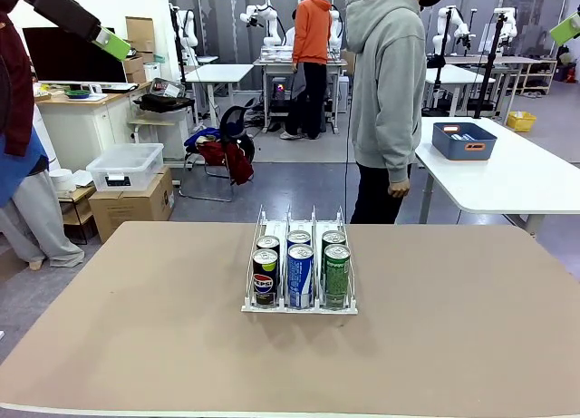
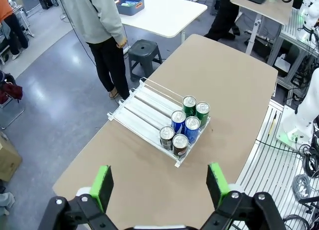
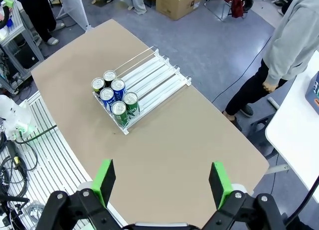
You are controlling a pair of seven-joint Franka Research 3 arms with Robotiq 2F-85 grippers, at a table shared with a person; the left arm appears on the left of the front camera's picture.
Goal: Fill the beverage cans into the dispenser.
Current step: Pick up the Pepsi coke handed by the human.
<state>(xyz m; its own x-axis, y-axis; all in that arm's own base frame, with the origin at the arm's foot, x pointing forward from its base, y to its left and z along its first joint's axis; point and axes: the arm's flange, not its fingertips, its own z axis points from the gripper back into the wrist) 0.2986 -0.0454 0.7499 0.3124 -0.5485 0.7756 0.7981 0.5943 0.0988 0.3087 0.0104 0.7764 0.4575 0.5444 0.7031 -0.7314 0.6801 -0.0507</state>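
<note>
- The brown table point(image 1: 136, 336) is stretching wide and flat before me, and the dispenser point(image 1: 299, 308) is sitting at the middle of its far edge, its back end reaching over it.
- Beyond the far edge, a person in a grey hoodie point(image 1: 388, 82) is standing on the grey floor. A white table point(image 1: 507, 178) carrying a dark blue tub point(image 1: 463, 140) is standing beside them.
- Open tabletop is lying to the left, right and front of the dispenser.
- Six beverage cans point(image 1: 300, 275) are standing upright, two per lane, crowding the end nearest me. The black can point(image 1: 265, 277), blue-and-white can point(image 1: 300, 255) and green can point(image 1: 336, 275) are fronting the lanes.
- I am holding my left pincer point(image 2: 159, 185) high over the table, jaws spread wide and gripping nothing. The cans are sitting well ahead of it.
- I am holding my right pincer point(image 3: 162, 182) just as high, wide and empty, well apart from the cans.
</note>
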